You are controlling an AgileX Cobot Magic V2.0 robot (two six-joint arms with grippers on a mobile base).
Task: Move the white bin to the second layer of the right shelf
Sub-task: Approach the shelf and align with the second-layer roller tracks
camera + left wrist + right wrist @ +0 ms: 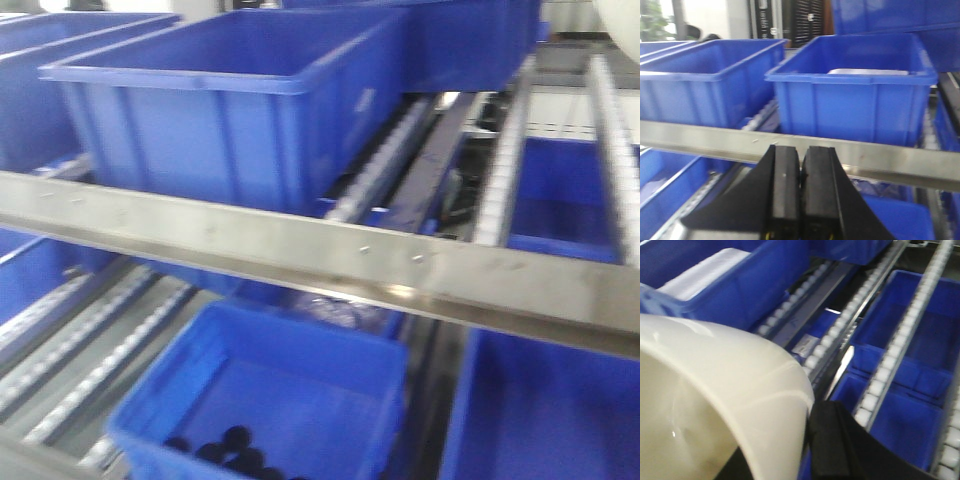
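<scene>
Jaws: our left gripper (pixel 800 190) closed empty; right gripper (pixel 810 432) apparently clamps the cream-white plastic tub (pixel 715 390) above the steel rails of white rollers (pixel 850 310), unplaced.

The left gripper (pixel 801 150) is seen as two matte black, slab-like fingers (pixel 786 185) with squared tips, set on a black body that flares out into a broad wedge on either side. A small pale speck is borne on the face of one finger, and tiny yellow marks are glimpsed low down at the picture's edge. Of the right gripper (pixel 822 432) only a matte black, wedge-shaped part is shown, too blurred for finer detail to be told.
</scene>
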